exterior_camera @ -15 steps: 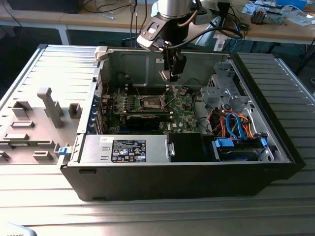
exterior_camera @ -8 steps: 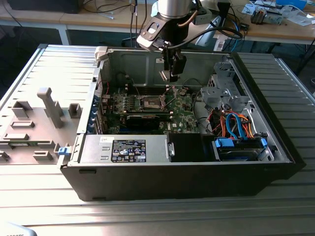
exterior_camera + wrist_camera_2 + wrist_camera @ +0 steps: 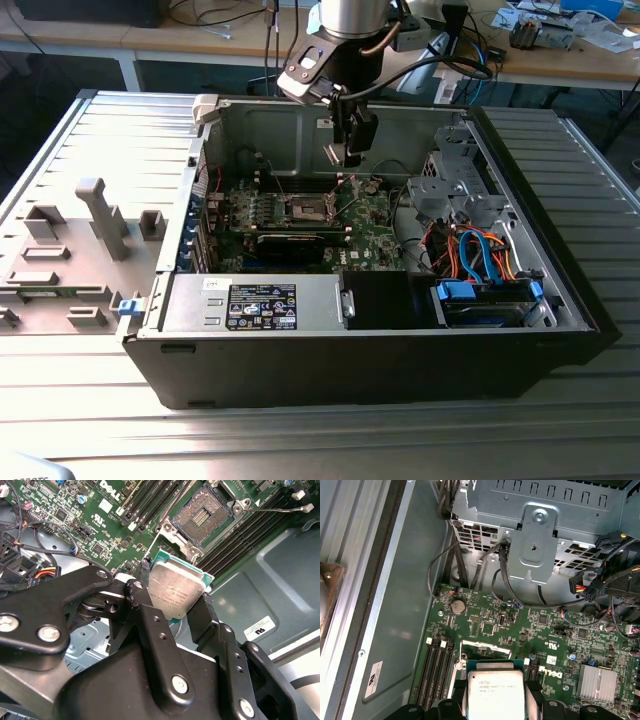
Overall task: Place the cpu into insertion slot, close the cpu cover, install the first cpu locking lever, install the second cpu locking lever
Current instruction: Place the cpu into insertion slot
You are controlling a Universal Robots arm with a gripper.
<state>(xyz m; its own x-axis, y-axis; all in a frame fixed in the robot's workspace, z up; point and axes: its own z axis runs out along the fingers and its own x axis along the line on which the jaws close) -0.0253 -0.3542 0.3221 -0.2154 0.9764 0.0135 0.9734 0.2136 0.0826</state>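
I'm on the first step, getting the cpu (image 3: 175,587) into the insertion slot (image 3: 202,516). The end effector (image 3: 175,587) is clamped on the chip, one black finger on each of two opposite edges, and the silvery top faces the camera in both wrist views. Nothing has been seated yet.

In the exterior view the end effector (image 3: 351,152) hangs inside the open computer case (image 3: 300,370), which lies around the middle of the table (image 3: 300,440). It is above the green motherboard (image 3: 372,228) and a little toward the exterior view's right of the slot. The chip is clear of the board and near the socket, but not over it.

The second wrist view shows the slot's contact field bare, with dark memory slots (image 3: 250,530) running alongside. In the first wrist view a silver frame just beyond the chip looks like the cpu cover (image 3: 486,643) swung up. I can't be sure of its angle.

As I judge it, this placement calls for squaring the chip over the socket and keeping it level, with its edges lined up with the silver rim. It then has to go down gently, because those contacts look easy to bend. The raised frame and the thin levers nearby leave the fingers little room.
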